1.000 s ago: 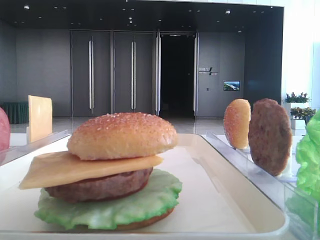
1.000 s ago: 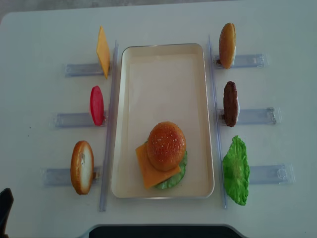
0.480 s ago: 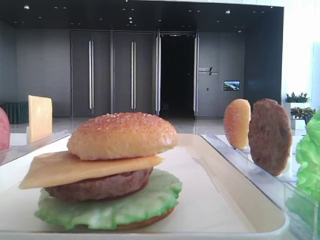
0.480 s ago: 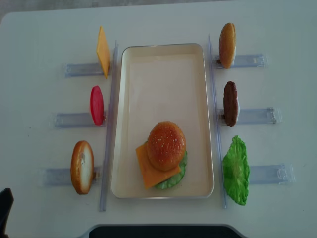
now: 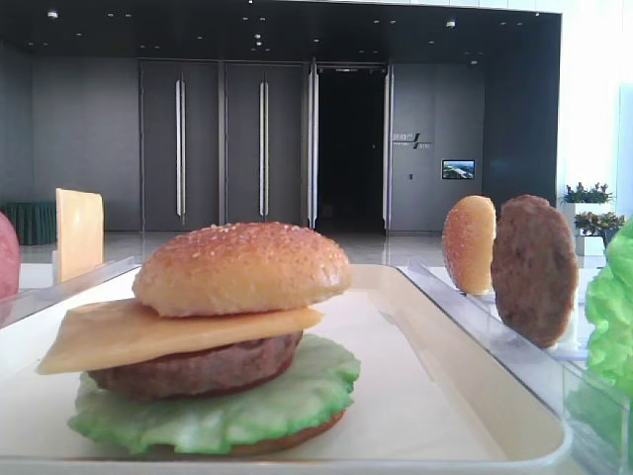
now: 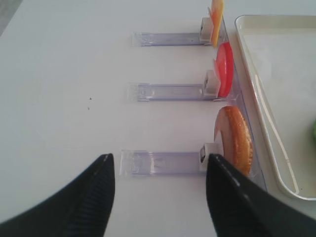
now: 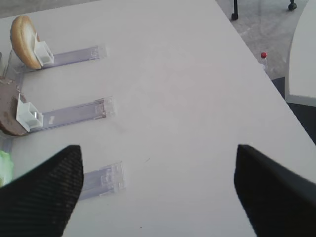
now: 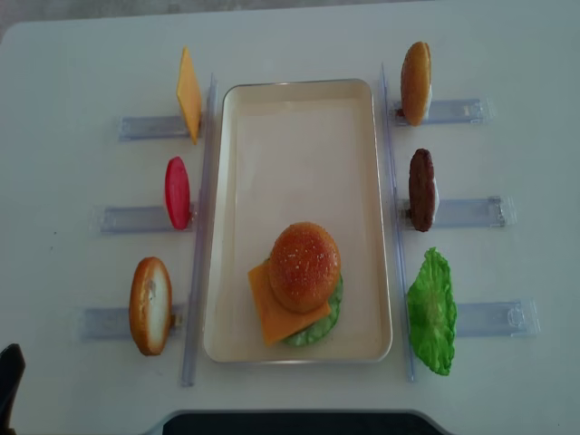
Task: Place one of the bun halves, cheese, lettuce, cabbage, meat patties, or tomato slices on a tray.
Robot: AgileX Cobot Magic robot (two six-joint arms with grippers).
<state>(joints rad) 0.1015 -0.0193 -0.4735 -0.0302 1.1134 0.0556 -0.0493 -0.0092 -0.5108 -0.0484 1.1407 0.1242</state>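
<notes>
The left pincer [image 6: 158,197] is open and empty, with the spare bun half [image 6: 235,139] standing on edge just ahead, right of the rack and left of the tray [image 6: 256,89]. The right pincer [image 7: 158,192] is open too.

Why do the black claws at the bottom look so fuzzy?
In both wrist views the right gripper and left gripper sit too close to the lens, so their fingers blur, while the racks beyond stay sharp. In the low front view, the burger is sharp and the hall behind is too.
</notes>
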